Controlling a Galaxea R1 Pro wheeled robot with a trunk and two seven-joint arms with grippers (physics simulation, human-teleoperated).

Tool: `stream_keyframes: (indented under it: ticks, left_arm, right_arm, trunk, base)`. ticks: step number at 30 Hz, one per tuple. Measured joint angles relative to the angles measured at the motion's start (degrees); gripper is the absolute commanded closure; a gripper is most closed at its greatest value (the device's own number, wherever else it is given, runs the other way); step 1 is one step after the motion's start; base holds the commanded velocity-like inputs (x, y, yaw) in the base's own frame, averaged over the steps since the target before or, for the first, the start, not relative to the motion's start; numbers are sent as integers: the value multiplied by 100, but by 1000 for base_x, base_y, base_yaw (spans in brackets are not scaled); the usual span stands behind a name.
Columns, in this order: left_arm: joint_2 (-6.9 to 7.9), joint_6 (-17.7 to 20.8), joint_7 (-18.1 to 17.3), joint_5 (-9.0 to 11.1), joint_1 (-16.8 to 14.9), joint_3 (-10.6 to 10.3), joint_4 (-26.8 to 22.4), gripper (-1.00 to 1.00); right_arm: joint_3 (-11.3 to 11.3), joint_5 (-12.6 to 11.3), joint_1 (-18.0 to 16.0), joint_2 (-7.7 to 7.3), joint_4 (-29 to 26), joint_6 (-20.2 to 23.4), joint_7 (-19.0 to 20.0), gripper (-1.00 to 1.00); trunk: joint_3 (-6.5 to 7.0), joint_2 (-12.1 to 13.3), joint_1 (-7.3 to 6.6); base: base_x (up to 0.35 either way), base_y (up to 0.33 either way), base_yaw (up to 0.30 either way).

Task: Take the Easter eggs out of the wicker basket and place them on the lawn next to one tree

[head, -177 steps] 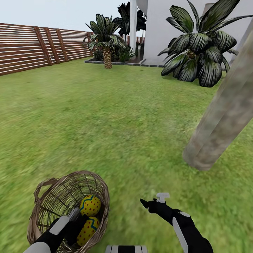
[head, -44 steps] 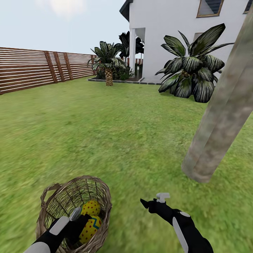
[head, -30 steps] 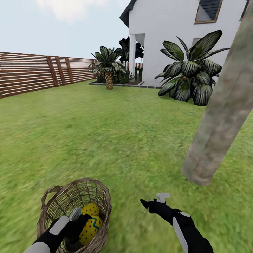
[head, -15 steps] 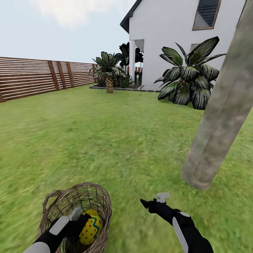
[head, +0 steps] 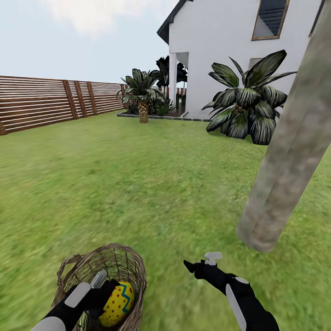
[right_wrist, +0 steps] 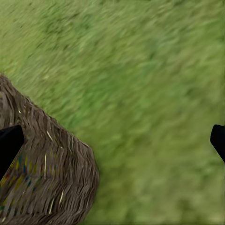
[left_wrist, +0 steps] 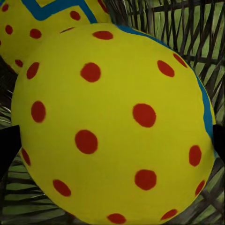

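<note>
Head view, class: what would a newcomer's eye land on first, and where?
First the yellow, red-dotted Easter egg in the wicker basket at the lower left, with the left end effector closed around it. Next the thick grey-brown tree trunk leaning up the right side, rooted in the green lawn.

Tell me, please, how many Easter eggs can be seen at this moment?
2. One egg sits between the left gripper's fingers inside the wicker basket. A second egg lies right behind it in the basket. A third may be hidden underneath.
</note>
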Motion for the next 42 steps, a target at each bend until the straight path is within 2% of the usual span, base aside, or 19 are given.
stream_keyframes:
  ticks: [30, 35, 42]
  left_arm:
    - [0, 9, -3, -9, 1, -35, -27, 100]
    - [0, 15, 1, -14, 27, -41, -571, 100]
    - [-1, 23, 2, -2, 37, -37, -678, 100]
  right_arm:
    - [0, 0, 0, 0, 0, -1, 1, -100]
    - [0, 0, 0, 0, 0, -1, 1, -100]
    - [0, 0, 0, 0, 0, -1, 1, -100]
  trunk:
    - [539, 1203, -659]
    - [629, 1404, -769]
    - [754, 1685, -923]
  base:
    - [0, 0, 0]
    - [0, 0, 0]
    - [0, 0, 0]
